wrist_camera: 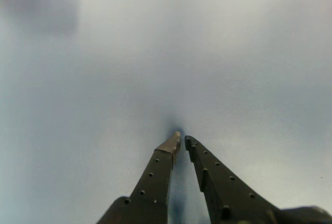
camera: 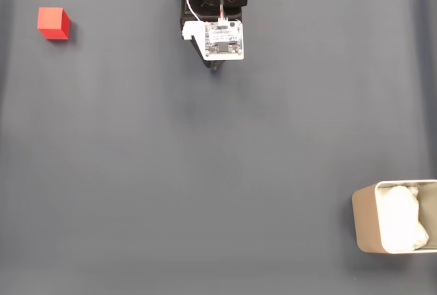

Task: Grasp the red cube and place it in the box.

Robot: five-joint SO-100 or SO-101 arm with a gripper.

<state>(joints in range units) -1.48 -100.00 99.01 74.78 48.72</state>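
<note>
Tool idle, cube and box far apart

Tool (wrist_camera: 182,140) hangs just above the bare grey desk (camera: 205,172), its fingers together at the tips. In the fixed view, cube (camera: 53,23) sits upper left; box (camera: 365,220) lower right.

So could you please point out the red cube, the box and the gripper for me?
red cube (camera: 53,22), fixed view, on its top face.
box (camera: 364,220), fixed view, on its beige left wall.
gripper (wrist_camera: 181,140), wrist view, midway between the nearly touching fingertips.
</note>
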